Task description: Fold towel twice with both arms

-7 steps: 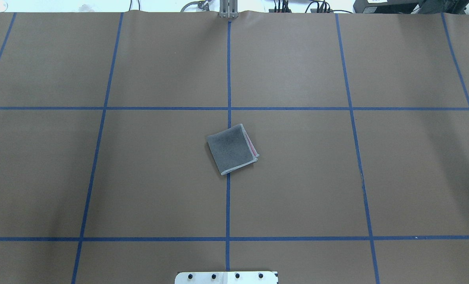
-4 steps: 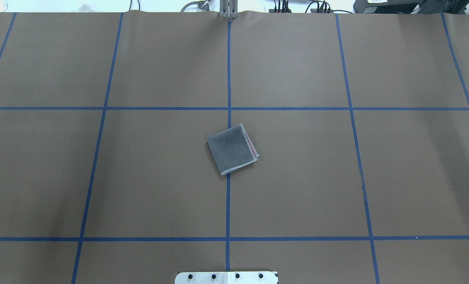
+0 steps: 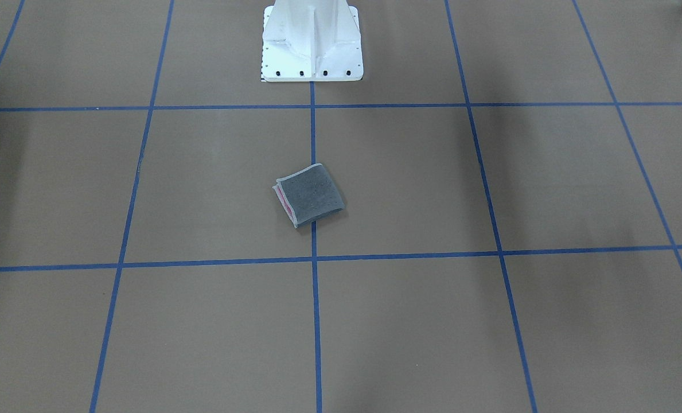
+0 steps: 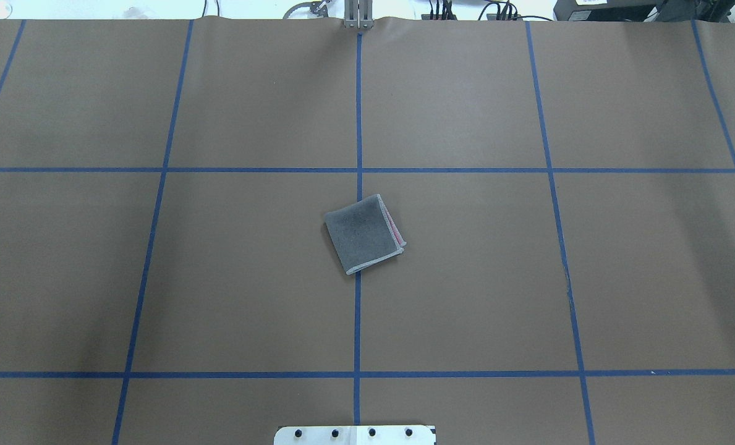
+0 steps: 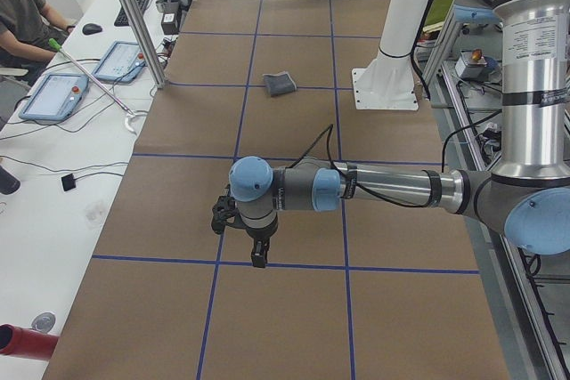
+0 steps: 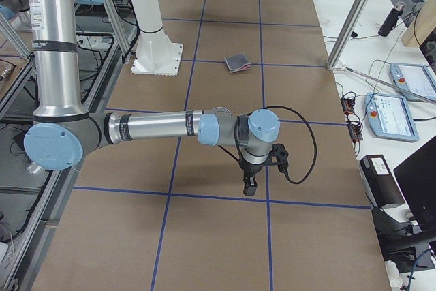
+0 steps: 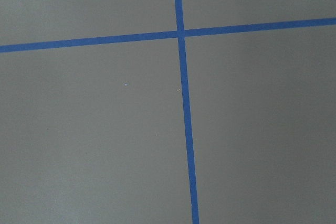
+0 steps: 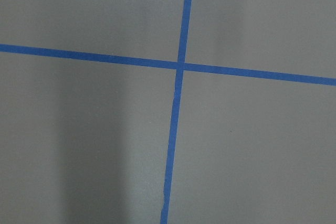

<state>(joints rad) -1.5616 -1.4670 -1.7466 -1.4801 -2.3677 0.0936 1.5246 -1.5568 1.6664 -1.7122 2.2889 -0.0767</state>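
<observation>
The towel point(image 4: 363, 233) lies folded into a small square on the brown table, dark grey face up, with a pink strip showing along one edge. It also shows in the front-facing view point(image 3: 311, 195), the left view point(image 5: 280, 84) and the right view point(image 6: 238, 63). My left gripper point(image 5: 258, 260) hangs over the table far from the towel, seen only in the left view. My right gripper point(image 6: 249, 187) hangs likewise, seen only in the right view. I cannot tell whether either is open or shut. Both wrist views show only bare table and blue tape.
Blue tape lines point(image 4: 358, 123) grid the brown table. The white pedestal base point(image 3: 312, 46) stands at the robot's edge. Beside the table's far edge are a desk with tablets point(image 5: 53, 95), a person point(image 5: 22, 6) and metal frame posts point(image 6: 354, 18).
</observation>
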